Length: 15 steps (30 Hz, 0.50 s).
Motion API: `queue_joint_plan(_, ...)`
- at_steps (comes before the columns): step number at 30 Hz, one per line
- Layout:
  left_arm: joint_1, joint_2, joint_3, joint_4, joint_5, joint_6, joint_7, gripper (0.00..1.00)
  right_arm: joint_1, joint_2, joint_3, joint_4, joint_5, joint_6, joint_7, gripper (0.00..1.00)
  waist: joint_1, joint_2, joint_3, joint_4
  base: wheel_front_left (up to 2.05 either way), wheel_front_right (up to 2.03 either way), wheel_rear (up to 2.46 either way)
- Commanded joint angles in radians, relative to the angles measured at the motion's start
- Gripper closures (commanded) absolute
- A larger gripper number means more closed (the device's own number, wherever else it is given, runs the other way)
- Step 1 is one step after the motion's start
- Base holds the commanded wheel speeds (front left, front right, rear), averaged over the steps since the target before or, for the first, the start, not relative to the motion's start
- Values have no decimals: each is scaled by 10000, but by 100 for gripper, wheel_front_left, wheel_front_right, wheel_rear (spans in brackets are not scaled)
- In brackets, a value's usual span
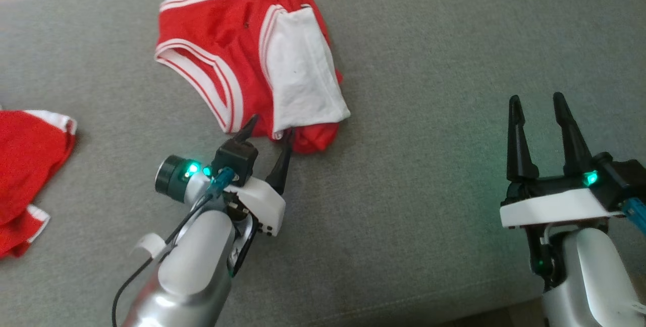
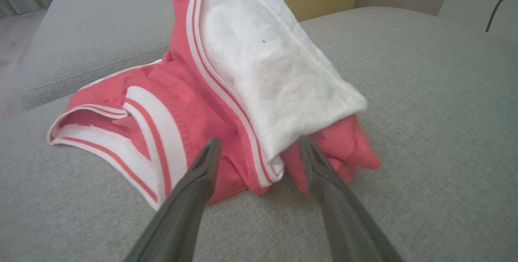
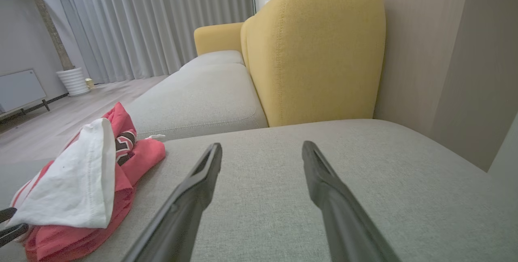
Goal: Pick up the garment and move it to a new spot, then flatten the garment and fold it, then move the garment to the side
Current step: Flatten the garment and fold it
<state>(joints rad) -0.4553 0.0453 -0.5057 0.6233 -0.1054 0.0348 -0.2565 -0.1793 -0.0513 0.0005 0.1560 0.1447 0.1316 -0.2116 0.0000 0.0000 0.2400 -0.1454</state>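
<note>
The garment is a red top with white sleeves and white-striped trim, lying bunched on the grey cushion. It shows close up as the garment in the left wrist view and at the left as the garment in the right wrist view. My left gripper is open at the garment's near edge, its fingertips straddling the white sleeve's lower corner. In the left wrist view the left gripper has cloth between its tips. My right gripper is open over bare cushion far to the right, as the right gripper shows.
A second red and white cloth lies at the cushion's left edge. A yellow backrest rises behind the cushion, with another grey seat beyond it. The cushion's front edge runs near the right arm.
</note>
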Motion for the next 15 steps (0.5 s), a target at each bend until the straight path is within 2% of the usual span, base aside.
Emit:
queue_joint_plan(1, -402, 73, 263, -143, 73, -11, -53, 0, -385, 9, 178, -281, 82, -9, -142, 0, 0, 0, 184, -172, 0, 0, 0)
queue_joint_plan(6, -680, 72, 270, 132, 112, 1, -53, 0, -485, 10, 59, -140, 129, -9, -248, 0, 0, 0, 317, -247, 0, 0, 0)
queue_joint_plan(7, -710, 72, 298, 174, 115, 47, -53, 42, -497, 10, 48, -117, 133, -9, -266, 0, 0, 0, 326, -244, 0, 0, 0)
queue_joint_plan(8, -740, 72, 346, 179, 100, 97, -53, 99, -511, 10, 30, -93, 138, -9, -282, 0, 0, 0, 333, -231, 0, 0, 0)
queue_joint_plan(15, -608, 109, 519, -403, 75, 206, -53, 100, -550, 10, -71, 185, 90, -9, -358, 0, 0, 0, 100, 172, 0, 0, 0)
